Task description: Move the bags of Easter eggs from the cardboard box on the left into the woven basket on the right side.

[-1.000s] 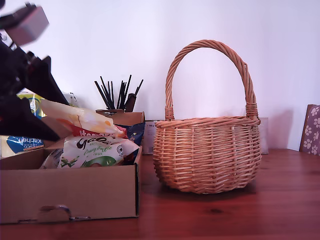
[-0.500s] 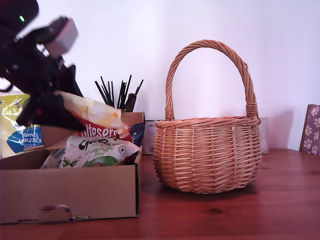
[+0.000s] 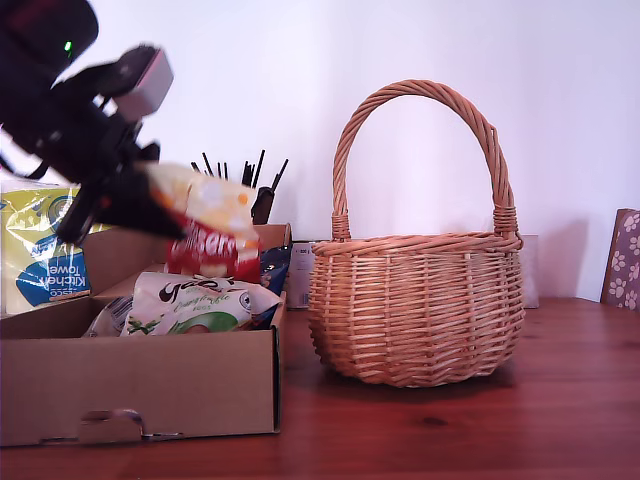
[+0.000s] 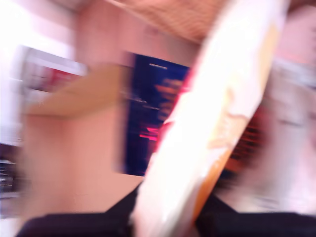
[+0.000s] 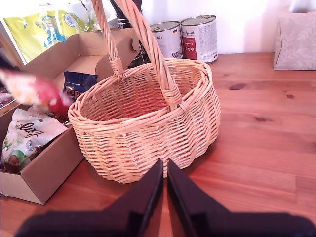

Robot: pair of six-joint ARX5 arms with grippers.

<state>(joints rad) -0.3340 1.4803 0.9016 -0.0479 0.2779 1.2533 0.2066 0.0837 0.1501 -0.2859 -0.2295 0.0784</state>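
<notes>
My first gripper (image 3: 135,205) is shut on the yellow-orange and white bag (image 3: 210,228), which hangs in the air over the cardboard box (image 3: 140,385) at the exterior view's left. The first wrist view is blurred, with that bag (image 4: 212,128) close up and the dark blue bag (image 4: 150,118) behind it. A white and green bag (image 3: 195,303) and the dark blue bag (image 3: 272,265) lie in the box. The woven basket (image 3: 415,305) stands to the box's right in the exterior view, nothing showing inside it (image 5: 148,113). My second gripper (image 5: 164,170) is shut and holds nothing, just outside the basket's wall.
A yellow-green kitchen towel pack (image 3: 40,250) and a pot of black sticks (image 3: 240,185) stand behind the box. Two tins (image 5: 197,37) sit behind the basket. A patterned box (image 3: 622,260) is at the exterior view's right edge. Everything rests on a wooden table (image 3: 450,430).
My first gripper has lifted the yellow-orange and white bag up off the box and carried it toward the exterior view's right. The bag now hangs more steeply. The basket has not moved.
</notes>
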